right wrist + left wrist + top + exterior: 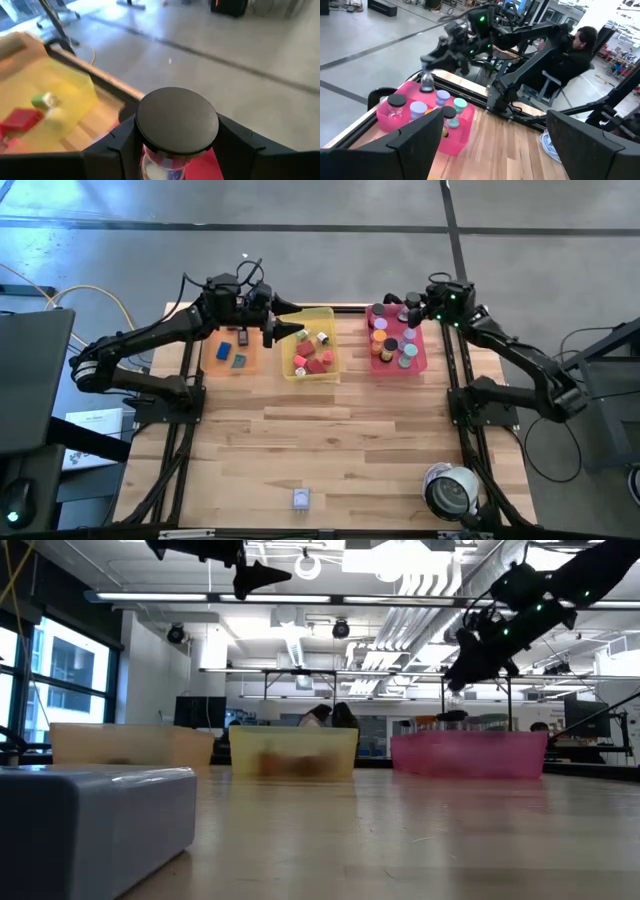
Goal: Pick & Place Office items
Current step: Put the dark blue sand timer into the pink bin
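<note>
My right gripper (176,145) is shut on a round piece with a flat black top (176,119) and a clear body. It hovers over the far end of the pink tray (398,362), which holds several round capped pieces (437,102). My left gripper (288,322) is open and empty, level and high above the far edge of the yellow tray (312,370). Red and pale cubes (316,358) lie in that tray. Flat dark rectangles (232,352) lie in the orange tray (250,366). A lavender cube (302,499) rests on the table near the front edge. My right gripper pinches the round piece between its two fingers, one on each side of the clear body (159,167) just under the black top. The fingers slant downward from the table's far right. The piece sits upright, top up, lifted above the pink tray's contents (426,80).
A white-grey round device (452,488) stands at the near right corner. The three trays line the far edge, and bare wood (350,440) stretches between them and the front edge. People sit in the room beyond the table (572,50).
</note>
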`<action>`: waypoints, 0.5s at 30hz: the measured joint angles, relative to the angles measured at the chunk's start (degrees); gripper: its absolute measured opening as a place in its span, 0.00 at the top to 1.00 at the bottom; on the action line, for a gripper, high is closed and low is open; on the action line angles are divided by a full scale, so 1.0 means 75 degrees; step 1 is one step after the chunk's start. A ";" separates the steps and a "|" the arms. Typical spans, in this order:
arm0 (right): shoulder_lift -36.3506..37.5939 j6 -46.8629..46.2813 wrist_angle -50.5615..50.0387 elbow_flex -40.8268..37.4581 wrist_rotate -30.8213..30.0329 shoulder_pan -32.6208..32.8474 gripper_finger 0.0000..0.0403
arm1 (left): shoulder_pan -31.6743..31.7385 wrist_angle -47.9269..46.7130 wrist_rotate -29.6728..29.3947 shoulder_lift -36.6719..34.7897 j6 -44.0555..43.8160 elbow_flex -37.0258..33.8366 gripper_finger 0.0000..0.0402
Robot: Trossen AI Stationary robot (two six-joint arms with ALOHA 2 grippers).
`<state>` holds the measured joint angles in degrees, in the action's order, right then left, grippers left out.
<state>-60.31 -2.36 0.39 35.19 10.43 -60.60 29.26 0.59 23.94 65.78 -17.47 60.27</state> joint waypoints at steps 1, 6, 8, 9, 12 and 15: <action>-0.0139 -0.0065 0.0061 -0.0051 0.0003 0.0000 0.53 | 0.0000 0.0006 0.0000 0.0000 0.0000 0.0000 0.14; -0.0609 -0.0135 0.0443 -0.0065 -0.0258 0.0009 0.53 | 0.0000 0.0013 0.0003 0.0000 -0.0003 0.0000 0.14; -0.0720 -0.0135 0.0463 -0.0068 -0.0276 0.0009 0.53 | 0.0000 0.0014 0.0006 0.0000 -0.0006 0.0000 0.14; -0.0733 -0.0138 0.0475 -0.0068 -0.0340 0.0012 0.53 | 0.0000 0.0014 0.0006 0.0000 -0.0010 0.0000 0.14; -0.0718 -0.0138 0.0500 -0.0068 -0.0389 0.0015 0.53 | 0.0000 0.0014 0.0006 0.0000 -0.0023 0.0000 0.14; -0.0718 -0.0129 0.0661 -0.0068 -0.0402 0.0012 0.53 | 0.0000 0.0014 0.0009 0.0000 -0.0023 0.0000 0.14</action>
<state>-65.69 -3.33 5.35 34.68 7.42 -60.51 29.26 0.69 24.01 65.78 -17.65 60.27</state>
